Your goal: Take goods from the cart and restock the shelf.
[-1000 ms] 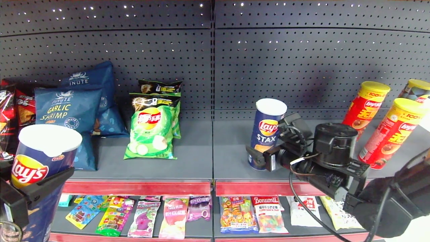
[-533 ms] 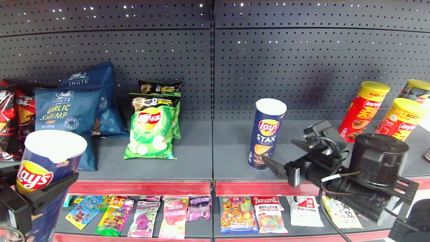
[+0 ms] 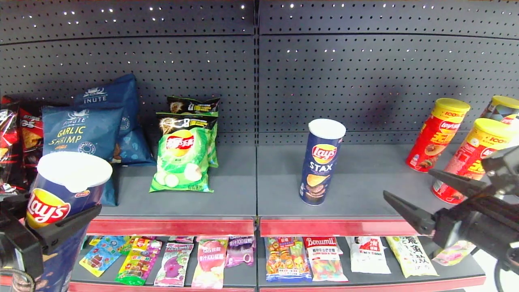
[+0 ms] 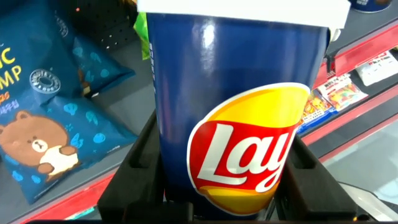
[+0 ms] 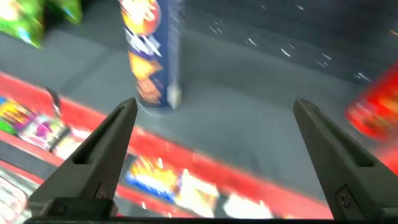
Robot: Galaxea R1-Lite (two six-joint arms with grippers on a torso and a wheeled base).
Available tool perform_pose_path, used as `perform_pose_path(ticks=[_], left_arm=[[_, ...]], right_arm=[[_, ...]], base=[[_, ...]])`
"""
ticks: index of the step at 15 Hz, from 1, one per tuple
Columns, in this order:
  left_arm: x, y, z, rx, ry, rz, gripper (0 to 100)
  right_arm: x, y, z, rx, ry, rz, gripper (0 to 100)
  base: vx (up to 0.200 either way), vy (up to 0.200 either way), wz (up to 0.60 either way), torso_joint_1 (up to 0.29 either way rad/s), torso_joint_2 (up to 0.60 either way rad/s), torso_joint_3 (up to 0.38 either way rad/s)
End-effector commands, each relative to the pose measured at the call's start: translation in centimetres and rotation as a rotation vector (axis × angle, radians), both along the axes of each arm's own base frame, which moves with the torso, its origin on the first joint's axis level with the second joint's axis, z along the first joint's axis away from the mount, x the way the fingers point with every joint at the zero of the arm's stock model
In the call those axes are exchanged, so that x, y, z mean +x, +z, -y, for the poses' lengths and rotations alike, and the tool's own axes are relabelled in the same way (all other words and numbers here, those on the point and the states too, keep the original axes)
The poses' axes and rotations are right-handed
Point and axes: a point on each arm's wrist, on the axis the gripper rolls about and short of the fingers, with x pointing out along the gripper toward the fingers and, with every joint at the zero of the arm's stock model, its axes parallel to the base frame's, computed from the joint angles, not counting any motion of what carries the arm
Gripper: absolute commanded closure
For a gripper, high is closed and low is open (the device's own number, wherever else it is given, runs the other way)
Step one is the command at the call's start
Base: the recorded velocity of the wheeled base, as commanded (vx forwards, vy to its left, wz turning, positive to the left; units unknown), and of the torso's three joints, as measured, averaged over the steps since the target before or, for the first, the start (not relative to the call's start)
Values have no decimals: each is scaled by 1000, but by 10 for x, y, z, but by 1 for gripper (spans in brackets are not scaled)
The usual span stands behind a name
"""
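Note:
A blue chip can [image 3: 322,161] with a white lid stands upright on the grey shelf [image 3: 357,190], right of the middle; the right wrist view has this can [image 5: 152,53] ahead of the fingers. My right gripper [image 3: 417,194] is open with nothing in it, off to the can's right at the shelf's front edge. At the lower left my left gripper [image 3: 44,239] is shut on a second blue chip can [image 3: 61,202], held upright in front of the shelf; up close that can [image 4: 239,118] sits between the black fingers.
Blue chip bags [image 3: 87,129] and green chip bags [image 3: 184,158] lie on the left half of the shelf. Red cans with yellow lids [image 3: 440,132] lean at the far right. Candy packets [image 3: 211,259] fill the lower shelf behind a red rail [image 3: 170,226].
My right gripper has moved away from the blue can on the shelf and pulled back to the right and toward me. The left gripper's can has drifted slightly right.

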Motion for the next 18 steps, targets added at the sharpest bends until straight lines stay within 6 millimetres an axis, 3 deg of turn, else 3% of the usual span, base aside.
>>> perform_pose_path(ticks=[1,4,8,11,14,18], left_arm=[[6,4,1,-1,-3,0,100],[12,15,2,-10,-9,20,100],[38,33,8,-29,-91,26,100],[61,40,13,-43,-119,39,100],[93,43,17,-100,-116,127,100],[103,44,27,-143,-149,130,100]], right_arm=[[-56,25,42,20,-130,91,0],[-110,13,67,9,-297,77,0],[-161,-22,73,-4,-420,29,0],[-177,-41,74,15,-438,74,0],[-181,-55,76,51,-580,15,0],[-185,-67,72,94,-482,10,0]], base=[[0,0,0,0,0,0],[0,0,0,0,0,0],[0,0,0,0,0,0],[0,0,0,0,0,0],[0,0,0,0,0,0],[0,0,0,0,0,0]])
